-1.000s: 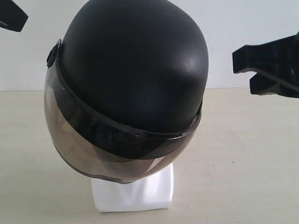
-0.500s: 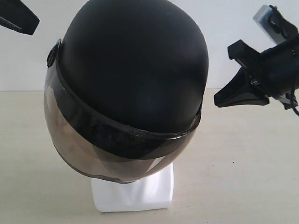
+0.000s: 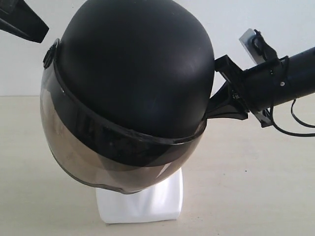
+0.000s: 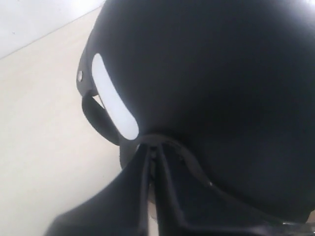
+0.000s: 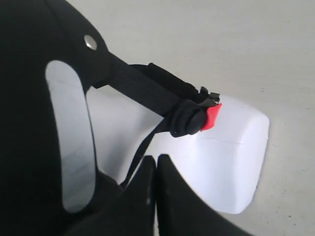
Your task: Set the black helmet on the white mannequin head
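The face of the white mannequin head (image 3: 142,201) is completely hidden: only its squarish base shows beneath the black helmet (image 3: 138,73). The helmet sits over the head at a tilt, with the smoky visor (image 3: 83,152) on the lower side. Up in the corner of the exterior view the left gripper (image 4: 155,152) is cut off by the frame, just a dark wedge beside the helmet. The count: one helmet, one head, two grippers, and one red buckle (image 5: 211,118) on the chin strap (image 5: 142,88), which hangs in front of the white base. There is also one pale oval strip (image 4: 115,98) in the left wrist view and a second pale oval strip (image 5: 74,137) in the right wrist view. Now the jaws. The left pair is pressed together, only a thin seam between them and nothing gripped, with the tips right at the helmet's lower rim; whether they touch it I cannot tell. The right gripper (image 5: 156,160) has its jaws together too, with nothing visible between them. From outside it sits hard against the helmet's edge, above the pale table (image 3: 266,187).
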You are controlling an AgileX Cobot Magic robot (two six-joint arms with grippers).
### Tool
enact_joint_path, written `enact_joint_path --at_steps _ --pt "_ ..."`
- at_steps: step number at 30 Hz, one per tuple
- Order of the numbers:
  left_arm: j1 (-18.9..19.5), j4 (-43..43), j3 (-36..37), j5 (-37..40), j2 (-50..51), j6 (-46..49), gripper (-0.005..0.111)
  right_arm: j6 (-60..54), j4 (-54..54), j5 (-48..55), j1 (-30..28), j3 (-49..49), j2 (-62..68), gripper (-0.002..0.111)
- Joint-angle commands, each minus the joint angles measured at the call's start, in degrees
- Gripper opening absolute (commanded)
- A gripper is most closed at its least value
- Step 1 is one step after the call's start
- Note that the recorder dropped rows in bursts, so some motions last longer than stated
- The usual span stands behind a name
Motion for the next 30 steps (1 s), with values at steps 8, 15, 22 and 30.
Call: enact_joint_path --at_steps 8,15,22,30 --pt "0.04 -0.60 -0.36 0.81 0.24 0.17 0.004 -4.14 11.06 6.98 0.99 -0.44 -0.35 0.000" --pt "0.04 -0.60 -0.36 0.89 0.24 0.06 0.004 -4.14 11.47 7.16 0.99 -0.44 -2.51 0.000" --pt "0.04 -0.22 -0.36 3.07 0.24 0.06 0.004 -3.65 11.47 6.82 0.99 -0.44 -5.99 0.000" --pt "0.04 -0.19 -0.16 4.43 1.02 0.06 0.004 -3.51 13.49 8.01 0.99 -0.44 -8.40 0.000"
